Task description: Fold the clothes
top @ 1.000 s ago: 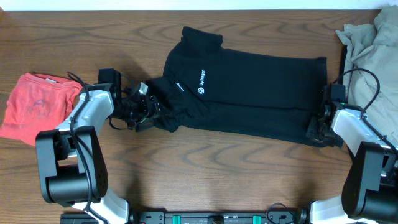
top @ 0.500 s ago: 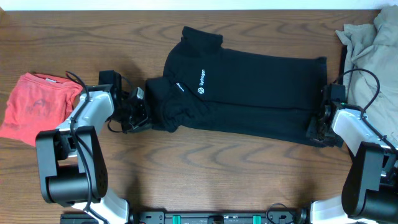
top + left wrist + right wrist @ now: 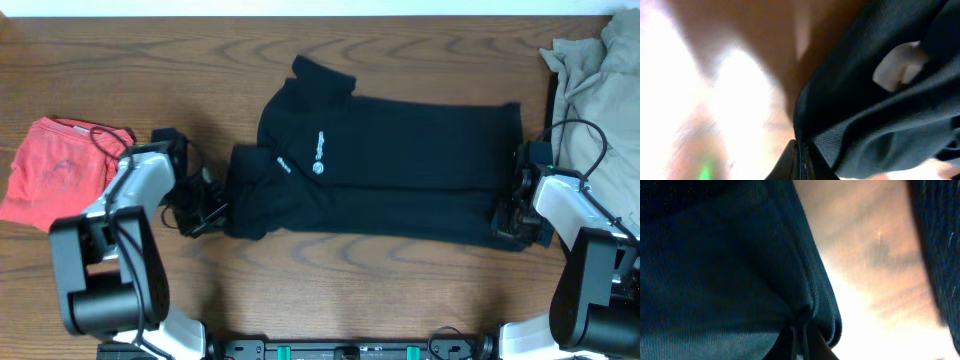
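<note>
Got both ends of the shirt [image 3: 390,160] pinched right now. The left gripper [image 3: 210,208] is clamped on the bunched end near the sleeve and the right gripper [image 3: 508,215] is clamped on the near hem corner. Both wrist cams show cloth nipped between the tips. The shirt lies across the middle of the table [image 3: 330,300], collar on the left, logo up.

My worries from here:
- The left bite looks thin, just a fold edge in the wrist cam, so a hard pull could slide it out and drop that side.
- I can't tell if either grip has one layer or both. A single layer would peel the shirt open instead of carrying it.
- If the arms don't move together, the cloth goes taut between them and twists or drags.
- The tee [image 3: 55,170] sits near the left arm and the beige garment [image 3: 600,90] near the right, so a wide swing could snag either one
</note>
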Available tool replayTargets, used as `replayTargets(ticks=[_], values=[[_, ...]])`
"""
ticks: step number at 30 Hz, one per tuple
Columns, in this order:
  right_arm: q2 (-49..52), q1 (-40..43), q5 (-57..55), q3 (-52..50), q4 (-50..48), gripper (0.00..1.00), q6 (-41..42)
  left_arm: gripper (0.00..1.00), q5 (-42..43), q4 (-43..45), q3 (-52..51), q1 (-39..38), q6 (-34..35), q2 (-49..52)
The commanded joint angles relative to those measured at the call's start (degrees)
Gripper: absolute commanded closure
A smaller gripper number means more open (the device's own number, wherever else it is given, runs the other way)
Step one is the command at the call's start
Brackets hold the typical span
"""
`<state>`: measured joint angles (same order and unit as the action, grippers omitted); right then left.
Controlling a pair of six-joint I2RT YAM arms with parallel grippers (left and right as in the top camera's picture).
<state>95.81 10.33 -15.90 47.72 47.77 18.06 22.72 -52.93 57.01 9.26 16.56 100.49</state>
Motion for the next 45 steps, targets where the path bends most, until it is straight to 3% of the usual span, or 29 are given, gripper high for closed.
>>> replayTargets(ticks=[1,10,12,13,14,16,17,24,30,36,45], values=[[1.7,0.6,1.4,-1.9,2.9,0.99,5.5,0.94,-4.2,-3.7,-0.3,2.2,1.8,-4.9],[0.1,0.6,5.0,-0.5,2.5,0.95,5.6,0.91,-7.3,-9.1,-0.3,2.6,1.7,-16.0],[-1.4,0.6,5.7,1.3,2.6,0.91,5.4,0.67,-7.3,-7.8,-0.2,2.6,1.5,-17.9],[-2.2,0.6,6.1,2.3,2.6,0.87,5.5,0.59,-7.3,-7.0,-0.1,2.6,1.6,-18.5],[-3.3,0.6,6.6,3.5,2.7,0.78,5.4,0.53,-7.3,-6.0,0.1,2.6,1.6,-19.1],[-5.5,0.6,7.8,5.9,2.9,0.36,5.4,0.43,-7.3,-3.7,0.8,2.6,1.6,-19.7],[-6.6,0.6,8.3,7.0,3.0,0.27,5.4,0.41,-7.0,-2.3,1.3,2.5,1.6,-19.8],[-12.4,0.5,16.6,9.8,2.0,0.27,1.1,0.33,-3.0,15.1,4.4,-1.9,-0.5,-18.5],[-13.3,0.5,22.7,9.8,3.1,0.24,-1.6,0.28,-3.4,27.3,9.3,-9.7,-6.8,-9.7],[-13.3,0.5,25.4,9.8,4.5,0.23,-1.6,0.25,-4.2,32.3,19.7,-14.3,-11.7,5.3],[-13.3,-0.6,26.1,9.8,5.2,0.23,-1.6,0.25,-4.1,36.6,28.9,-16.7,-11.7,21.3]])
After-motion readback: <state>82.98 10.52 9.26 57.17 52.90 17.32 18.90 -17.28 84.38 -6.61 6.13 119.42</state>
